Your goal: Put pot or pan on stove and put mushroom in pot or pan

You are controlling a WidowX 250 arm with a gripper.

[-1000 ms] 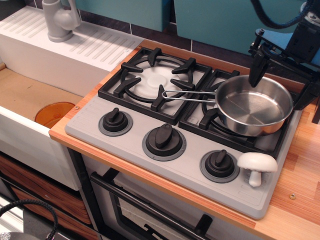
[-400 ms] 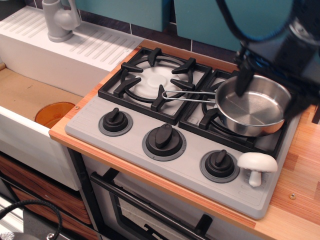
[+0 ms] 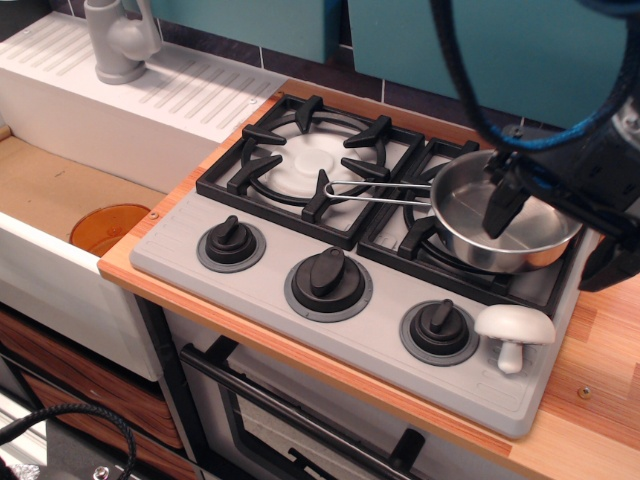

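Observation:
The shiny steel pan (image 3: 478,228) sits on the right burner of the grey stove (image 3: 270,290), its thin wire handle (image 3: 380,194) pointing left over the grates. The pan looks empty. The white mushroom (image 3: 513,329) stands on the stove's front right corner, beside the right knob (image 3: 440,326). My black gripper (image 3: 553,236) hangs over the right side of the pan, open and empty. One finger (image 3: 500,204) is above the pan's inside and the other is past its right rim. The arm hides the pan's far right edge.
The left burner (image 3: 312,160) has nothing on it. A white sink basin with an orange drain disc (image 3: 108,228) and a grey faucet (image 3: 120,40) lies to the left. The wooden counter (image 3: 600,390) runs along the right and front. Teal wall panels stand behind.
The gripper has come from behind the pan forward and down over its right side. The pan and the mushroom have not moved.

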